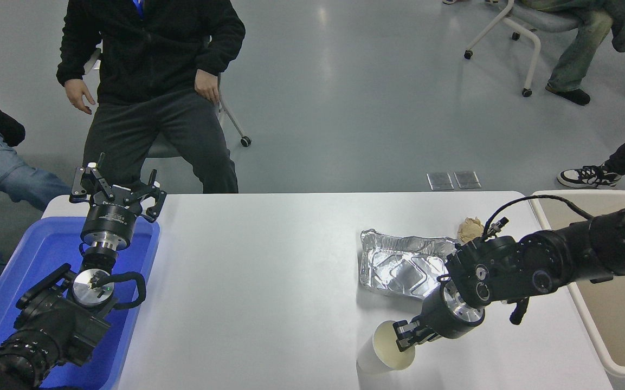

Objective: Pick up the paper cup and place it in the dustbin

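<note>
The white paper cup (382, 353) is near the table's front edge, tipped so its cream inside faces up and to the right. My right gripper (407, 337) is shut on the cup's rim, one finger inside the mouth. The right arm reaches in from the right edge, crossing above the far part of the beige dustbin (624, 372), which stands off the table's right side. My left gripper (116, 187) is open and parked at the lower left, above a blue bin.
A crumpled foil tray (399, 264) lies just behind the right gripper, with a brown paper ball (469, 228) at its far right corner. The blue bin (25, 260) sits at the table's left end. A seated person (152, 81) faces the far edge.
</note>
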